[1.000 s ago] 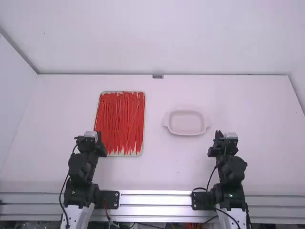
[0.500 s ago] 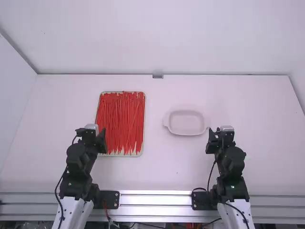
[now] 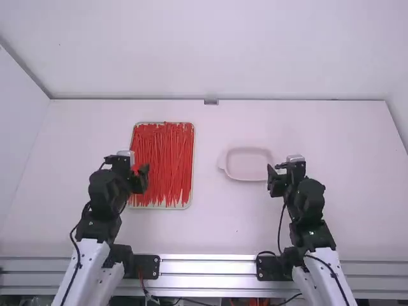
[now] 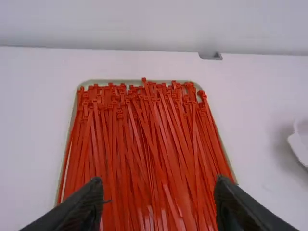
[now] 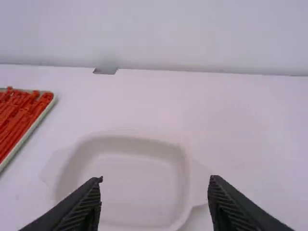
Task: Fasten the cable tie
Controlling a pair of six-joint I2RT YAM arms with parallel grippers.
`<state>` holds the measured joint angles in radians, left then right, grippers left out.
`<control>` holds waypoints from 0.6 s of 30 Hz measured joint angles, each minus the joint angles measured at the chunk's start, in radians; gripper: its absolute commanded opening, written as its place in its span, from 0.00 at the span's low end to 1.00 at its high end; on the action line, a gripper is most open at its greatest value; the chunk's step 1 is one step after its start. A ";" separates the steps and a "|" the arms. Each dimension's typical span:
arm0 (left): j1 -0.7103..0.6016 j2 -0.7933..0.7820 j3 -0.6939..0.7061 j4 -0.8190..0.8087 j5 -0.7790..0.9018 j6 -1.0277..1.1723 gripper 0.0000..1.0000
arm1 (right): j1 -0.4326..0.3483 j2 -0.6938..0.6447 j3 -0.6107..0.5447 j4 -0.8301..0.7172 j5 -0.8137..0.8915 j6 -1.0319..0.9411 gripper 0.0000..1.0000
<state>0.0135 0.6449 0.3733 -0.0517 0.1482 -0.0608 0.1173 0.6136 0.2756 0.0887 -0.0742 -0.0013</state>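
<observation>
A great many red cable ties [image 3: 161, 164] [image 4: 144, 149] lie side by side in a flat tray [image 3: 190, 129] [image 4: 83, 84] left of the table's middle. My left gripper [image 3: 138, 178] [image 4: 156, 204] hovers over the tray's near left corner, open, with nothing between its fingers. An empty white dish [image 3: 248, 164] [image 5: 127, 178] sits right of the middle. My right gripper [image 3: 278, 178] [image 5: 154, 207] hangs open just in front of the dish's near right side, holding nothing.
A small grey clip [image 3: 211, 101] [image 4: 210, 56] [image 5: 104, 71] sits at the table's far edge against the white back wall. White side walls close in the table on the left and right.
Both arms have risen from near their bases and moved forward. The left gripper came over the tray's near corner; the right gripper came up to the dish.
</observation>
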 measured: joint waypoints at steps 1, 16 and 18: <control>0.003 0.023 0.014 -0.004 0.007 -0.003 0.67 | 0.012 0.024 0.011 0.006 -0.002 -0.002 0.67; 0.016 0.294 0.182 -0.030 0.109 -0.032 0.90 | 0.152 0.300 0.135 0.047 0.021 -0.005 0.90; 0.016 0.322 0.200 -0.034 0.120 -0.036 0.92 | 0.161 0.324 0.149 0.061 0.023 -0.005 0.92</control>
<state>0.0292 0.9668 0.5735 -0.0860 0.2684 -0.0971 0.2779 0.9375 0.4248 0.1493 -0.0517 -0.0063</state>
